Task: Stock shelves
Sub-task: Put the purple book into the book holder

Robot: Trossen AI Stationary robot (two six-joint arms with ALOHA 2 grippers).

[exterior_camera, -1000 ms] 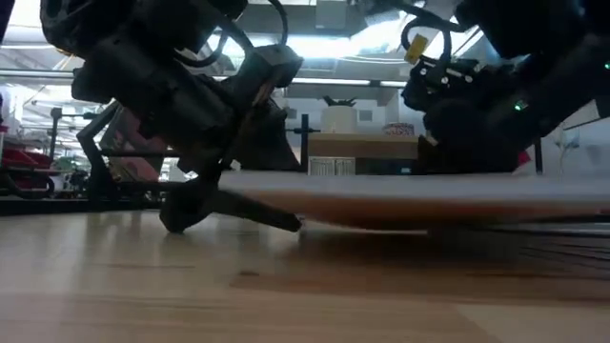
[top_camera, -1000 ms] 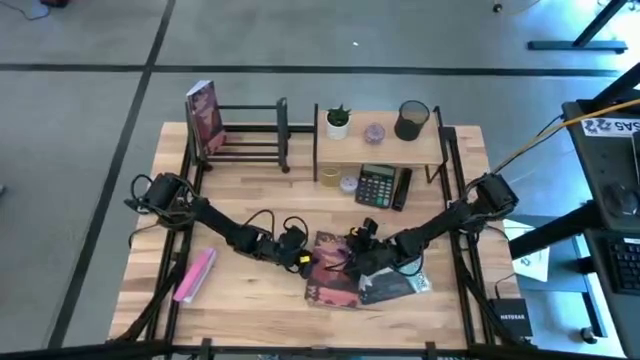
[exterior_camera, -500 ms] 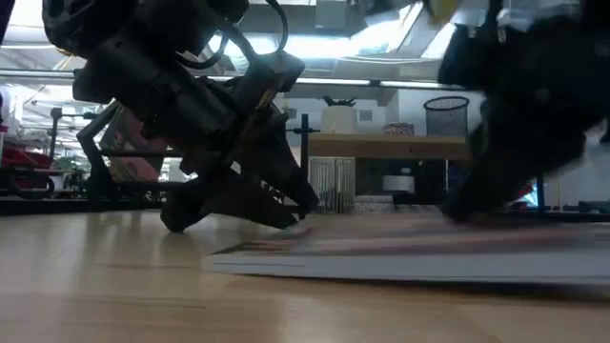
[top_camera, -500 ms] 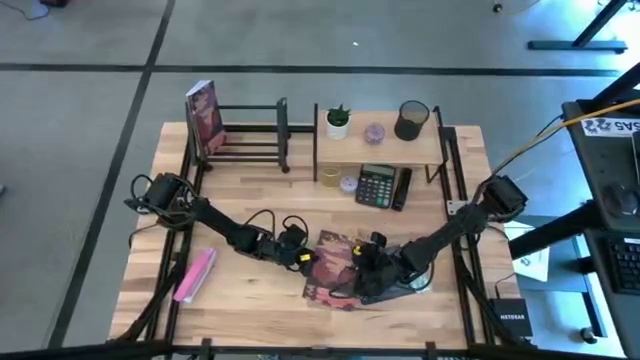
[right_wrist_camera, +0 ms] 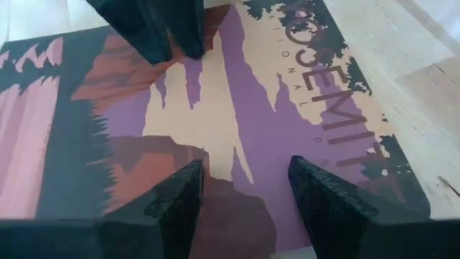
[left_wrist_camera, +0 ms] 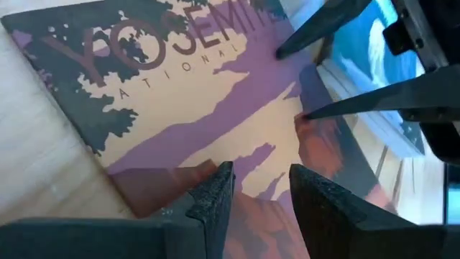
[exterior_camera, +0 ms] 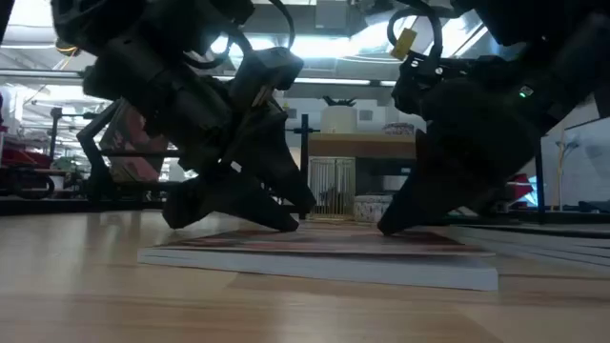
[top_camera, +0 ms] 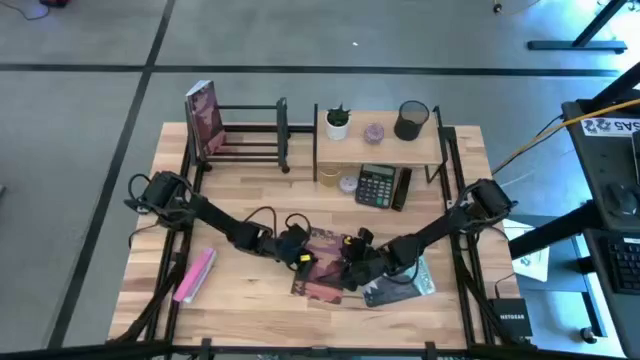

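The Yosemite book (top_camera: 322, 268) lies flat mid-bench (top_camera: 240, 300). Both end effectors, left (left_wrist_camera: 260, 188) and right (right_wrist_camera: 244, 176), hang released over its cover. The 2 shelves, wood (top_camera: 380, 150) and black rack (top_camera: 250, 140), stand at the far edge.

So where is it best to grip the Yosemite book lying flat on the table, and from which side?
Probably by an edge, coming in low from the side: the Yosemite book lies flat on the table, so only its thin edges give a claw something to pinch.
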